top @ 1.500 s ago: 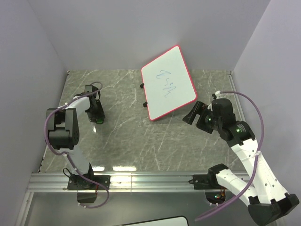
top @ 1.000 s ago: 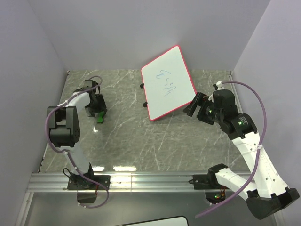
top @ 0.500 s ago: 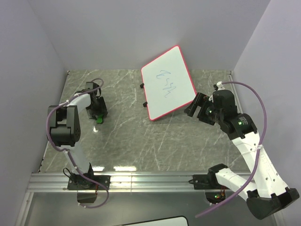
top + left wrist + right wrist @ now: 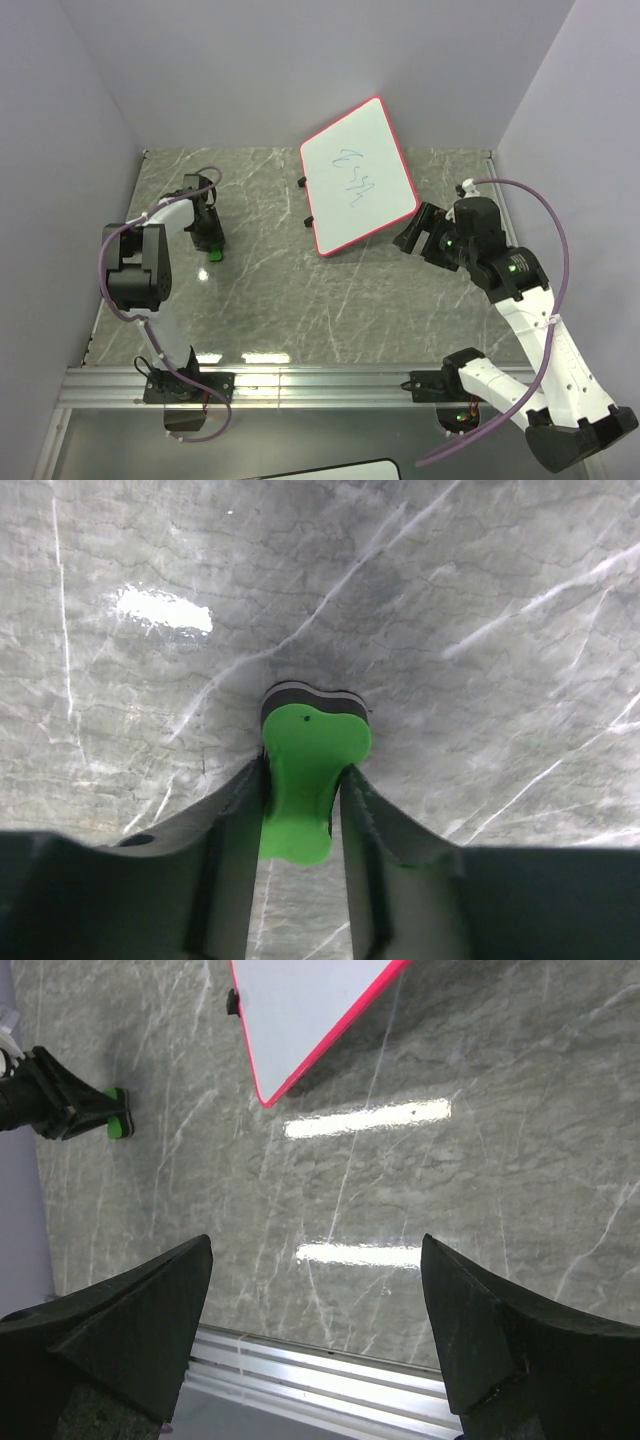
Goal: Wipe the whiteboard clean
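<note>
**Eraser in hand, board waiting across the surface**

The marbled surface [image 4: 290,300] is lying open between the two arms, giving the left arm free room to sweep toward the back right. Walls are closing in on the left, back and right sides.

The whiteboard [image 4: 357,175] is sitting at the back right, turned at an angle, with its far corner reaching over the foot of the back wall. It may be propped up rather than lying flat, but the view is not settling that. It is looking stiff, light and slick, so it is likely to skate under a wipe. The red rim on the near right edge is seeming the best place to steady it.

The right gripper [image 4: 315,1245] is hovering just beside that edge, fingers spread wide and empty. The left gripper [image 4: 304,772] is clenching the green eraser [image 4: 310,730] well apart from the board. The blue scribbles [image 4: 352,172] are sitting mid-board — not yet wiped.
</note>
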Motion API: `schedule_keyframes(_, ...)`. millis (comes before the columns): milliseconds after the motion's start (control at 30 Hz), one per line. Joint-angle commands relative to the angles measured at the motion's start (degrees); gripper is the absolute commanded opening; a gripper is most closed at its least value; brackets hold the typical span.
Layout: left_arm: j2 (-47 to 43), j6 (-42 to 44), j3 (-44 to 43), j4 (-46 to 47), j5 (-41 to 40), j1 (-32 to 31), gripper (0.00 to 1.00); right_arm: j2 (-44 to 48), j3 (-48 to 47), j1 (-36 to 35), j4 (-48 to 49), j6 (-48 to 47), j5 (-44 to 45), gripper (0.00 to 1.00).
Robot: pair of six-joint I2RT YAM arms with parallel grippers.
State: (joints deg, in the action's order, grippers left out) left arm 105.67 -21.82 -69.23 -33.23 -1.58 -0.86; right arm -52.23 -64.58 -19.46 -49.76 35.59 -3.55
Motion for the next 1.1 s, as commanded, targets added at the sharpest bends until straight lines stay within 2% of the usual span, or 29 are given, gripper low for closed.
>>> schedule_keyframes(0,1.6,0.0,-0.8,0.4,-0.5,-0.2,0.33,0.0,-1.0,0.2,-0.4,-1.4,1.7,0.91)
schedule_keyframes(133,1.8,-0.1,0.1,0.7,-0.2,-0.2,0.17,-2.5,-6.8,0.5,-1.7,-3.9,6.9,0.91)
schedule_keyframes(167,1.8,-0.1,0.3,0.8,-0.1,-0.2,0.00,-3.3,-8.4,0.8,-2.2,-4.5,8.1,0.91)
schedule_keyframes(233,1.6,-0.2,0.9,1.1,1.1,-0.2,0.00,-6.6,-13.5,3.2,-3.6,-6.5,9.5,0.91)
schedule_keyframes(300,0.5,-0.3,0.8,1.1,2.1,-0.6,0.00,-10.8,-17.0,8.4,-3.9,-8.3,7.3,0.91)
schedule_keyframes(400,-1.7,-0.5,-1.2,0.5,4.3,-2.5,0.00,-17.0,-25.5,11.3,-3.9,-8.0,5.3,0.91)
schedule_keyframes(533,-2.7,-2.5,-8.8,-1.5,7.7,-6.5,0.00,-24.1,-30.1,15.9,0.0,-5.5,-3.2,0.88)
schedule_keyframes(733,-2.4,-8.1,-18.1,-2.3,11.7,-17.1,0.00,-35.2,-35.2,18.2,5.9,-5.8,-14.9,0.86)
schedule_keyframes(867,-1.2,-12.6,-21.9,-0.5,15.4,-21.7,0.00,-41.8,-38.9,18.2,6.0,-5.9,-16.3,0.86)
schedule_keyframes(1067,2.6,-11.8,-29.5,0.4,20.4,-28.4,0.00,-49.1,-41.5,18.4,6.8,-5.9,-19.1,0.82)
